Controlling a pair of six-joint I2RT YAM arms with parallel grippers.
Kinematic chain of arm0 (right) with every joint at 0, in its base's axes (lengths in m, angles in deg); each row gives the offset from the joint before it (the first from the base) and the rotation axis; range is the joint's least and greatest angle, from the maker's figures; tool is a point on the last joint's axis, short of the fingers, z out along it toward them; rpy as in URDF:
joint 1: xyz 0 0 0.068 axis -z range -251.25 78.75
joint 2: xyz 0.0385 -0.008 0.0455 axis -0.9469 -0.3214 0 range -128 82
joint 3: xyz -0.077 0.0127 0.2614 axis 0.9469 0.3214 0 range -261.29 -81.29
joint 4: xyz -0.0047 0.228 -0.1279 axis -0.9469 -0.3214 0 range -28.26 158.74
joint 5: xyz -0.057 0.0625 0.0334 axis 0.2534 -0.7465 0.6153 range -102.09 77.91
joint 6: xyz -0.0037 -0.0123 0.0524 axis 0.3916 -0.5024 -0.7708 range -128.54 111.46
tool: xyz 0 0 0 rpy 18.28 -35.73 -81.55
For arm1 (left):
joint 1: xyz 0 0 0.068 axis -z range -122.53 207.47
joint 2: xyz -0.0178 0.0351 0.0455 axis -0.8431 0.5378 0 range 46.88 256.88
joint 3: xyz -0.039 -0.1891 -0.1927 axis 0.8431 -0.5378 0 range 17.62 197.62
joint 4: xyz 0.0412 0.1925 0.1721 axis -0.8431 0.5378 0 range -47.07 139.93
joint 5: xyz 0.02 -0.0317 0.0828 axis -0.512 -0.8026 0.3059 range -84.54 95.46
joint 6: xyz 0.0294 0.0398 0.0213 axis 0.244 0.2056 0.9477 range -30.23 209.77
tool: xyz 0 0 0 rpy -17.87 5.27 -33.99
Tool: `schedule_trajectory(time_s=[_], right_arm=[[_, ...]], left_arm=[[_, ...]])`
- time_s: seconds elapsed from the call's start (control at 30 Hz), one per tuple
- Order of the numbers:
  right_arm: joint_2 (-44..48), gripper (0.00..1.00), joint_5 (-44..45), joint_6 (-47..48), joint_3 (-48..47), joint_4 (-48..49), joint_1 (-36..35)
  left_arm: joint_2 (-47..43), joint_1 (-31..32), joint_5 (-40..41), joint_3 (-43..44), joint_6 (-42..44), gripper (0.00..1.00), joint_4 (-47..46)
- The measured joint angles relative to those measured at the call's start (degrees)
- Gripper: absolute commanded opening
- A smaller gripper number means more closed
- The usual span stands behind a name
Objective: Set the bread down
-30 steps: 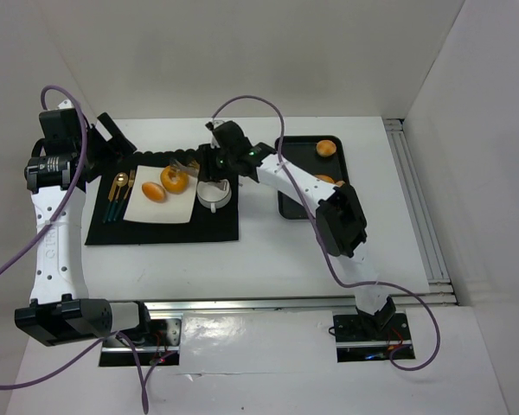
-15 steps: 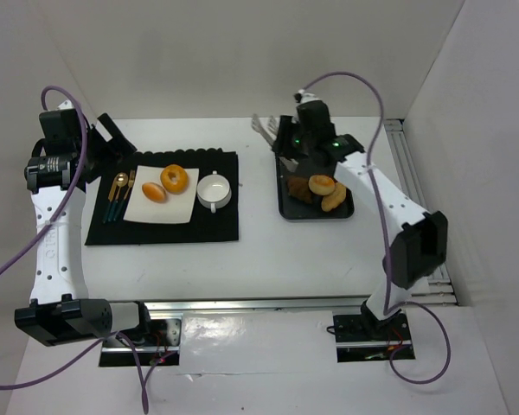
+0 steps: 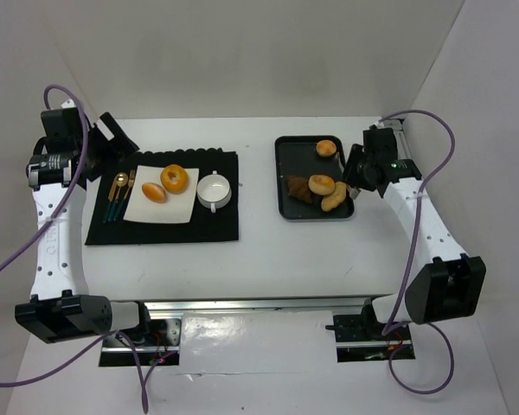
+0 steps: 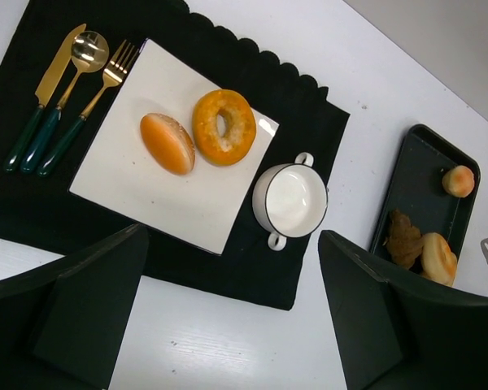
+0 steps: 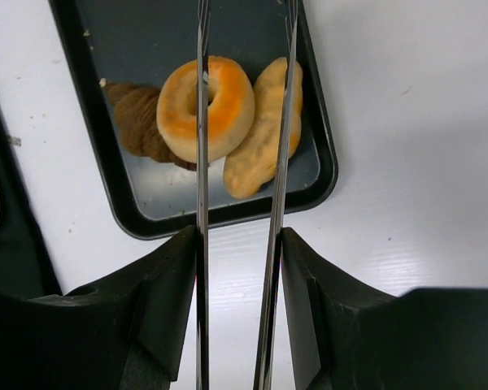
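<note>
Two pieces of bread lie on the white plate (image 3: pixel 160 207): a ring doughnut (image 3: pixel 174 179) and an oval bun (image 3: pixel 154 192). The black tray (image 3: pixel 285 173) holds a round bun (image 3: pixel 326 148), a ring doughnut (image 3: pixel 321 184), an oval piece (image 3: pixel 334 201) and a brown piece (image 3: pixel 299 188). My right gripper (image 3: pixel 359 169) is at the tray's right edge, shut on metal tongs (image 5: pixel 202 122). The tong blades, empty and slightly apart, reach over the tray's doughnut (image 5: pixel 228 110) and oval piece (image 5: pixel 256 150). My left gripper (image 3: pixel 112 143) is open and empty, high at the far left.
A white two-handled cup (image 3: pixel 214 190) and gold cutlery (image 3: pixel 117 194) lie on the black mat (image 3: pixel 216 225). White walls close in the back and sides. A metal rail (image 3: pixel 419 207) runs along the table's right edge.
My right arm has swung from over the cup and plate, past the tray's far edge, to the tray's right side, with the tongs in its grip. The left arm has not moved.
</note>
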Motion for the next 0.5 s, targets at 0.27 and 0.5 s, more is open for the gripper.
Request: schedule_trajectory(time_s=[0.27, 0.5], right_arm=[[-11.47, 0.52, -5.51, -0.46, -3.52, 4.07, 1.66], [-17.94, 0.54, -7.23, -1.75, -6.03, 7.89, 2.93]], left_arm=[[1.55, 0.11, -1.03, 0.0, 0.28, 0.99, -0.33], [1.81, 0.13, -1.07, 0.07, 0.26, 0.99, -0.57]])
